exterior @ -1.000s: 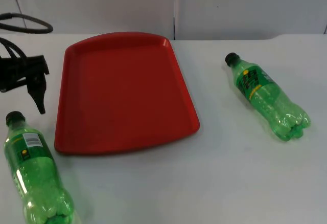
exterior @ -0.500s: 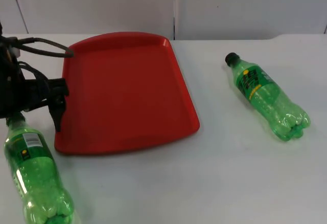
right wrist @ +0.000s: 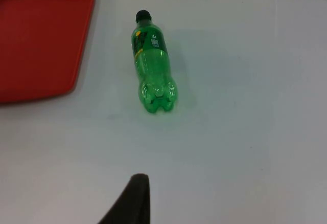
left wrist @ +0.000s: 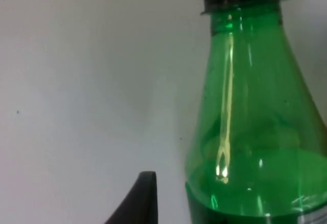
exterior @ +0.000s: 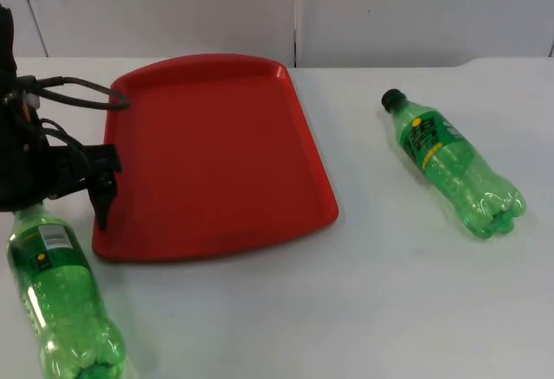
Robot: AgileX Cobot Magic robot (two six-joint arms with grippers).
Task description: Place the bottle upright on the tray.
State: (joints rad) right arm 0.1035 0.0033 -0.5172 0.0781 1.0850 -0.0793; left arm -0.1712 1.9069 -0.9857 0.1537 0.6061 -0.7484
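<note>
A red plastic tray lies on the white surface, toward its left half. A green plastic bottle lies on its side at the tray's near left corner, neck under the left claw. A second green plastic bottle lies on its side well apart, right of the tray.
</note>
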